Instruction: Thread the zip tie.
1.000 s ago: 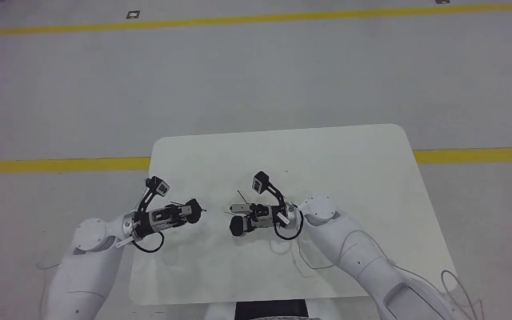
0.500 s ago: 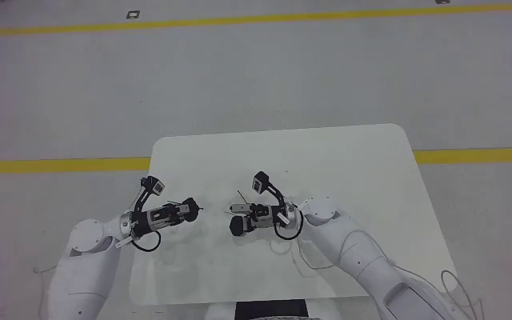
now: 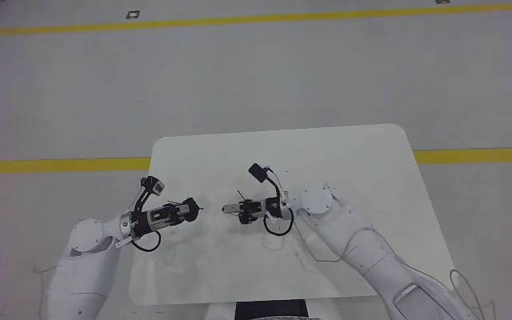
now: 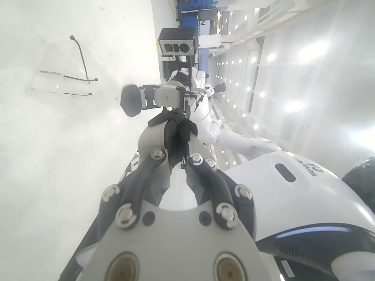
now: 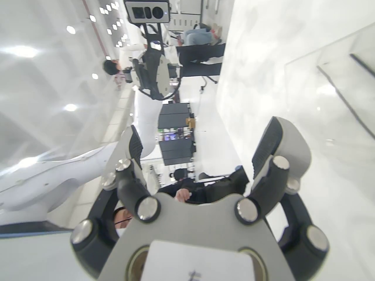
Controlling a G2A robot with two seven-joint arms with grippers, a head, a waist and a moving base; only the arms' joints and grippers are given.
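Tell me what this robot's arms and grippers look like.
The left arm and right arm are white rounded shells. The left gripper and right gripper have grey metal plates, black linkages with silver bolts and black pads. Black cables loop at each wrist.

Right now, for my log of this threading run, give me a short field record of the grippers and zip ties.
left gripper: shut, held above the table
right gripper: open, nothing between its pads, facing the left gripper
zip ties: black, several lying loose and flat near the right gripper
threading: not visibly started
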